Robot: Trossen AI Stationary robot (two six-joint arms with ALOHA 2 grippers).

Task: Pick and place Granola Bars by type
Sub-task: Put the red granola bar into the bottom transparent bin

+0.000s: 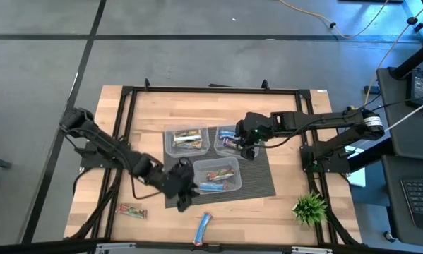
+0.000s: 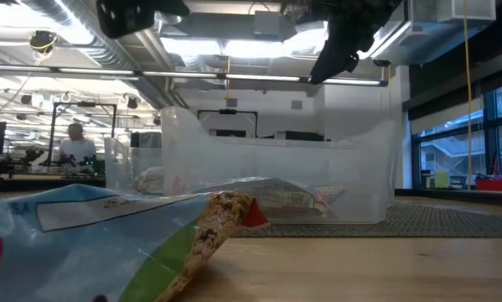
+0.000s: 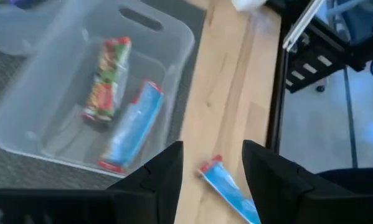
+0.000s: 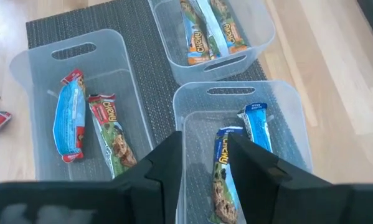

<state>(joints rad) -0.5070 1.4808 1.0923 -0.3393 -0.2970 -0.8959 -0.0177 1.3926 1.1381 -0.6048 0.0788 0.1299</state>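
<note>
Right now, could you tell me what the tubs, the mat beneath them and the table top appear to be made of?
The tubs look like clear, slightly frosted plastic: the bars inside and the mat show through the walls. The mat seems a dark woven material, perhaps vinyl, given its ribbed texture. The table top looks like light wood strips joined together, with a smooth finish.

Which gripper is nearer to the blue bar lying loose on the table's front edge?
Left. The left gripper hangs just beside the blue bar, by the front tub. The right gripper is far off, over the back right tub.
</note>
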